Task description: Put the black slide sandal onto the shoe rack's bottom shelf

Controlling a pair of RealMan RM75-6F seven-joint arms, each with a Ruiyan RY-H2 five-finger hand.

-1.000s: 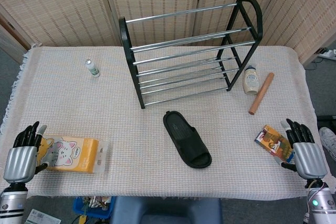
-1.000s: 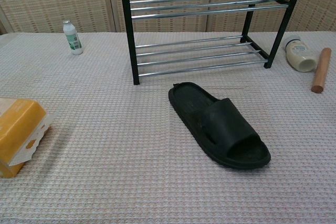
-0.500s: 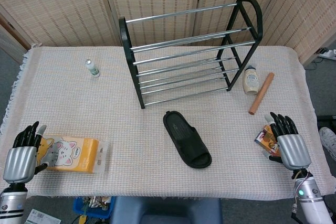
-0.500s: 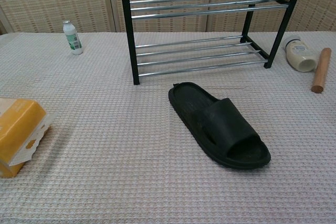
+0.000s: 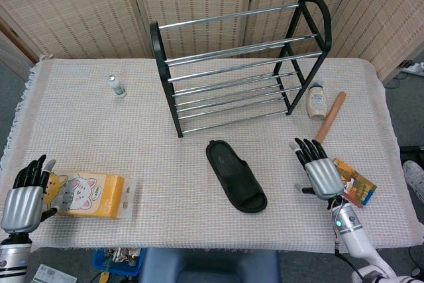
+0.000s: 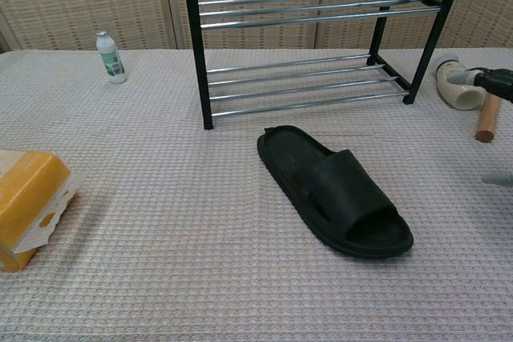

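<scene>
Black slide sandal [image 5: 236, 176] flat on cloth, right hand [image 5: 320, 171] beside it — apart, fingers spread, empty

Matt black rubbery slide sandal [image 5: 236, 176], shoe rack [image 5: 240, 64] of glossy chrome rods in a black frame, desk [image 5: 165, 157] covered in rough waffle-weave cloth, smooth wooden rolling pin [image 5: 330, 117] just beyond the right hand [image 5: 321, 173] with its silvery metal back and black fingers [image 5: 306, 151], glossy plastic-wrapped tissue pack [image 5: 89, 195] beside the left hand's [image 5: 21, 205] fingers.
</scene>
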